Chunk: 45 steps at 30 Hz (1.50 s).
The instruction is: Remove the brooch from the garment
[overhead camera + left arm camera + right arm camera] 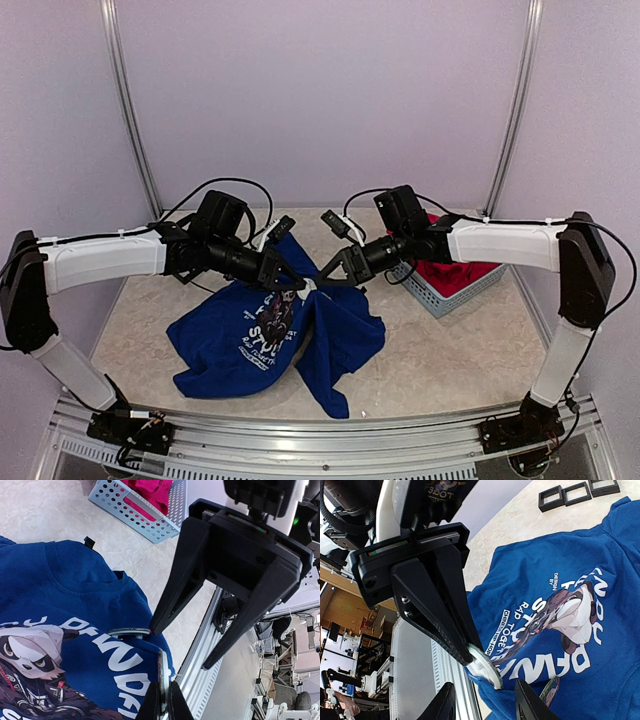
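Observation:
The royal-blue T-shirt (250, 335) with a white-lettered and dark print lies crumpled mid-table, one fold lifted between the arms. My left gripper (298, 284) is shut on a round, silver-rimmed brooch (163, 672) that sits on this fold's edge; the brooch's white back shows in the right wrist view (487, 669). My right gripper (328, 280) is open, its fingers (445, 702) on either side of the brooch, not closed on it. In the left wrist view one right fingertip (154, 626) sits beside a second disc (129, 631) on the shirt (65, 590).
A grey perforated basket (440, 297) holding a plain red garment (455, 272) stands right of the shirt, also in the left wrist view (127, 510). Small black square frames (565, 494) lie behind the shirt. An aluminium rail (300, 440) runs along the table's front edge.

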Motion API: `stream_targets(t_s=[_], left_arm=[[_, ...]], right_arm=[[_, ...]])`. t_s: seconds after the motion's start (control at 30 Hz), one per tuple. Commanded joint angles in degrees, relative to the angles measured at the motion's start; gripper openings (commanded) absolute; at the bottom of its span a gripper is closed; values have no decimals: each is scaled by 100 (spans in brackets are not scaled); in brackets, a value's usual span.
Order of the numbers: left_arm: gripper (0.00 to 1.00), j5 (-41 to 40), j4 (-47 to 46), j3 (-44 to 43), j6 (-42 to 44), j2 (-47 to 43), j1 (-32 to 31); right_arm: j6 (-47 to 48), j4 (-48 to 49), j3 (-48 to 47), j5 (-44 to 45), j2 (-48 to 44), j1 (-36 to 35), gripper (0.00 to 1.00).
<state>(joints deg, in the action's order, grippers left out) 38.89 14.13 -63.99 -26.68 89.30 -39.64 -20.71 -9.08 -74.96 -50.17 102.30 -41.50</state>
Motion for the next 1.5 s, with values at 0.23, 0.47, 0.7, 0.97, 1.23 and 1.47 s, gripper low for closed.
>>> stream_targets(t_s=[0.23,0.47,0.7,0.97,1.23,1.47], left_arm=[[0,175,-68,-129,114,-12,1],[0,171,-77,-140,110,10,-31],[0,150,-73,-184,101,68,-44],[0,154,-61,-227,119,113,-44],[0,189,-60,-285,136,167,-44],[0,213,-59,-299,136,190,-40]], right_arm=[[8,102,-192,-240,330,17,26],[-13,136,-289,-389,434,18,18],[-57,205,-370,-624,552,11,12],[13,116,-364,-764,597,-2,9],[17,161,-390,-920,663,-7,10],[2,159,-443,-1003,716,-25,12]])
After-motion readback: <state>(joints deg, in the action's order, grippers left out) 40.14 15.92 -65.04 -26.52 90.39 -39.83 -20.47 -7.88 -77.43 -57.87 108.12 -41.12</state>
